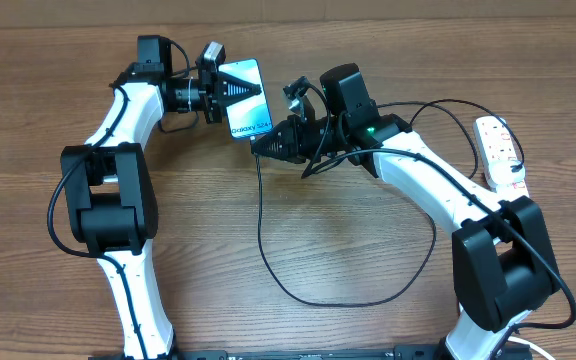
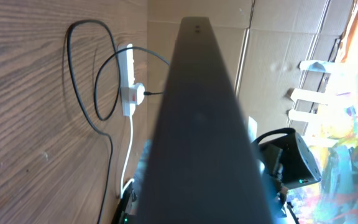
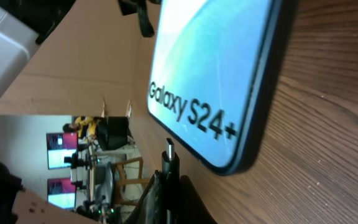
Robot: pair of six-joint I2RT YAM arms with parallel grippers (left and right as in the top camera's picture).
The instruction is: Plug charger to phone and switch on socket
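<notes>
Left gripper clamping phone at far centre, tilting it up so bottom edge is facing plug. Right gripper pinching charger tip, aiming just short of that edge. Socket lying far right.

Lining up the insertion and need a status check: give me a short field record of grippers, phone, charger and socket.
left gripper: shut on the phone, screen lit
right gripper: shut on the charger near its plug tip
plug tip: close to the phone's bottom edge, not inserted
charger cable: slack, in a wide loop
socket: far right; switch state unreadable
</notes>
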